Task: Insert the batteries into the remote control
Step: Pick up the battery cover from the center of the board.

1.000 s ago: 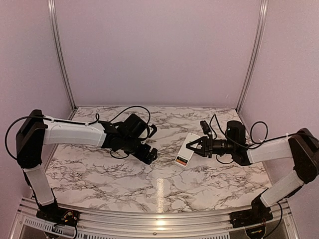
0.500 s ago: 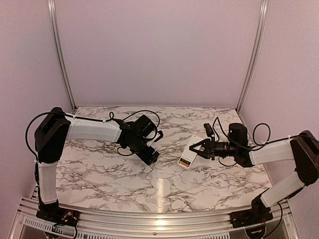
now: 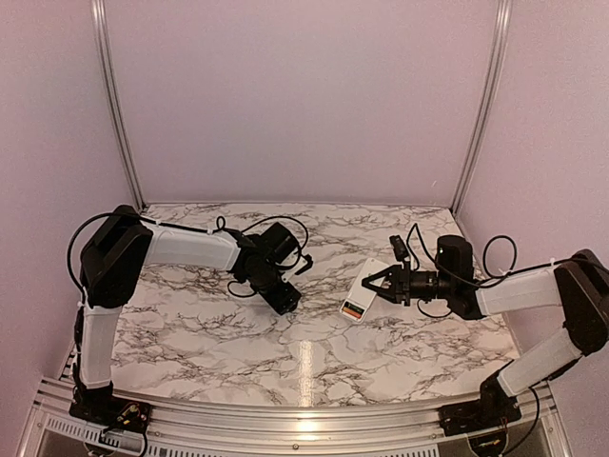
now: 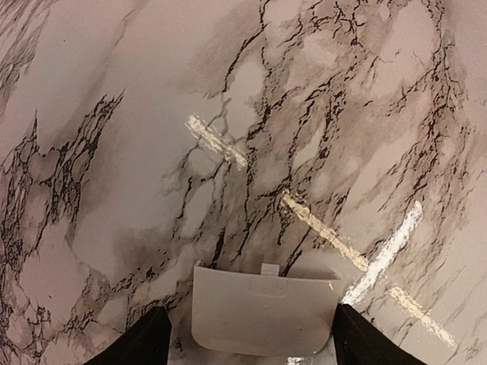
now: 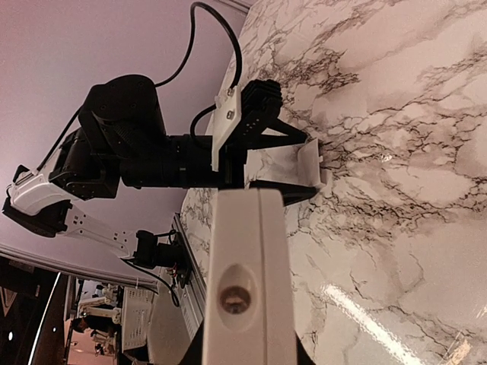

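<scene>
My right gripper [image 3: 374, 284] is shut on the white remote control [image 3: 361, 288] and holds it tilted above the table. The right wrist view shows the remote end-on [image 5: 247, 274]. A dark and orange-red patch [image 3: 350, 307] shows at its lower end, where the batteries sit; I cannot tell them apart. My left gripper [image 3: 284, 301] is shut on the small loose white cover [image 4: 262, 315], one black finger [image 4: 144, 342] at each side of it, just over the marble. The cover also shows in the right wrist view [image 5: 281, 163], beyond the remote.
The marble table [image 3: 314, 352] ends at a metal rail [image 3: 285, 419] at the front and pink walls behind. A small black camera mount with a cable [image 3: 395, 246] sits behind my right gripper. Bright light streaks [image 4: 319, 224] cross the marble.
My left arm has come down to the cover. My right gripper carried the remote slightly right, then held still.
</scene>
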`<state>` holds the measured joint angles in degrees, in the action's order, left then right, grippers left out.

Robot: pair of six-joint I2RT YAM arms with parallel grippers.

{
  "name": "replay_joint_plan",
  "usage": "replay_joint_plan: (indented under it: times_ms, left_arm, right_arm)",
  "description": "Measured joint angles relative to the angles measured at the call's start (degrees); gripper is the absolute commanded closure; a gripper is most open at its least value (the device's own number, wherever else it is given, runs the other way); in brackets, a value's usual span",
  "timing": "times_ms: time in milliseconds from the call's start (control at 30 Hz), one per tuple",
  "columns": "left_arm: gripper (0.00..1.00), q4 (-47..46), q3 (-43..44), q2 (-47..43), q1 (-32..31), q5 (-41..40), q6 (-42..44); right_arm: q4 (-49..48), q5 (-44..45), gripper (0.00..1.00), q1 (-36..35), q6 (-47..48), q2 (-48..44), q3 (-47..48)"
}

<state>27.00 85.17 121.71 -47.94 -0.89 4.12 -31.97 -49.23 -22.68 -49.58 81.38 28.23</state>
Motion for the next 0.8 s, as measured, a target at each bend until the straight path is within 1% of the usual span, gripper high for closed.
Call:
replay_joint_plan:
  times_ms: [100, 233, 300, 400, 500, 567, 633, 800]
  left_arm:
    - [0.30, 0.2, 2.0, 1.5, 0.0, 0.5, 1.1]
    - [0.42, 0.5, 4.2, 3.0, 0.0, 1.9, 2.3]
    - [0.45, 0.7, 4.5, 3.1, 0.0, 2.3, 2.8]
    - [0.44, 0.7, 4.4, 3.1, 0.0, 2.5, 2.6]
    - [0.31, 0.5, 2.9, 2.1, 0.0, 2.9, 2.0]
    - [0.26, 0.6, 1.3, 1.0, 0.0, 3.0, 1.6]
    - [0.26, 0.8, -0.4, -0.2, 0.0, 3.0, 0.9]
    - [0.38, 0.7, -1.3, -0.9, 0.0, 2.7, 0.6]
  right_arm:
    - [0.0, 0.0, 1.00, 0.0, 0.0, 0.0, 0.0]
    - [0.0, 0.0, 1.00, 0.0, 0.1, 0.0, 0.0]
    - [0.3, 0.0, 1.00, 0.0, 0.2, 0.0, 0.0]
    - [0.6, 0.3, 1.00, 0.0, 0.2, 0.0, 0.0]
    - [0.3, 0.5, 1.00, 0.0, 0.0, 0.0, 0.0]
    - [-0.1, 0.6, 1.00, 0.0, -0.2, 0.1, 0.0]
    - [-0.6, 0.7, 1.00, 0.0, -0.4, 0.2, 0.0]
    - [-1.5, 0.9, 1.00, 0.0, -0.9, 0.9, 0.0]
